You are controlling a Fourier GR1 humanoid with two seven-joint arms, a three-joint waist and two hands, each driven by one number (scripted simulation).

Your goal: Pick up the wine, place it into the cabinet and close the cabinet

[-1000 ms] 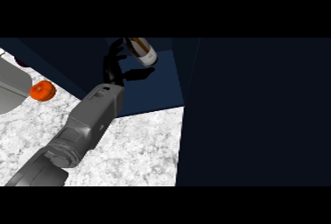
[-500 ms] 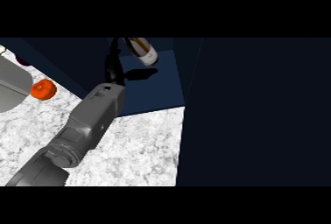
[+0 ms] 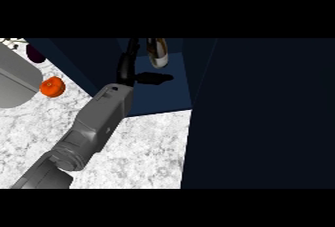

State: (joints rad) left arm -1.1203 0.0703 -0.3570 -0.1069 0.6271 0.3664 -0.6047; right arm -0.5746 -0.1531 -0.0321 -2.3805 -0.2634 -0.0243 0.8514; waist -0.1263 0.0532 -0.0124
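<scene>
The wine bottle (image 3: 157, 52), with a pale label and a dark neck, shows tilted at the top of the head view, inside the dark blue cabinet (image 3: 163, 97). My left hand (image 3: 128, 66) is reached into the cabinet just left of the bottle. Its fingers (image 3: 133, 48) are straight along the bottle's left side, and the thumb (image 3: 156, 79) sticks out to the right below it. Nothing is curled round the bottle. The grey forearm (image 3: 98, 119) runs up from the lower left. My right hand does not show.
The cabinet's open door (image 3: 262, 111) fills the right side as a large dark panel. An orange fruit (image 3: 52, 86), a grey basin-like object (image 3: 13, 84) and a dark purple thing (image 3: 34, 52) lie at the left. The marble counter (image 3: 144, 150) spreads below.
Everything in view has slid slightly to the right. The bottle has tipped more upright, its top moving away from the hand's fingers.
</scene>
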